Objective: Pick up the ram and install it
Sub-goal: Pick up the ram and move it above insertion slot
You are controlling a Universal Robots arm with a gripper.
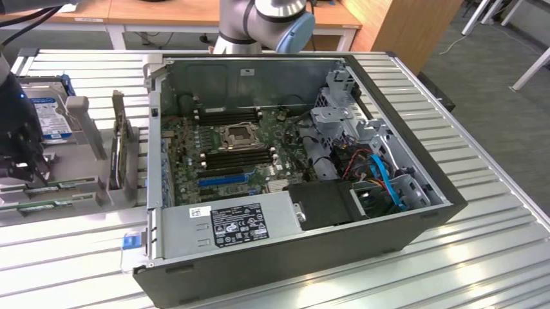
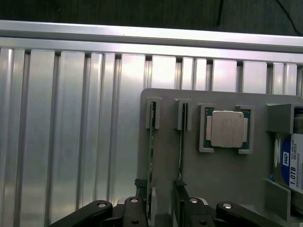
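The hand hangs low over a grey holder plate, its two black fingers standing apart. The ram, a thin green stick set on its edge in a slot of the plate, runs into the gap between them. It lies close to one finger, and whether it touches that finger cannot be told; nothing is clamped. A second memory stick stands parallel just beside the first in its own slot, and its near end meets the other finger.

Farther along the plate a processor chip with a silvery lid sits flat in a square pocket. Beyond it a hard drive with a blue and white label lies flat at the plate's edge. The plate rests on the slatted aluminium desk.

In the exterior view the holder is at the exterior view's left. The opened computer case lies beside it on the same desk. Inside is the motherboard with long black memory slots, a blue expansion slot, a power supply and blue cables. The arm's base rises behind the case.
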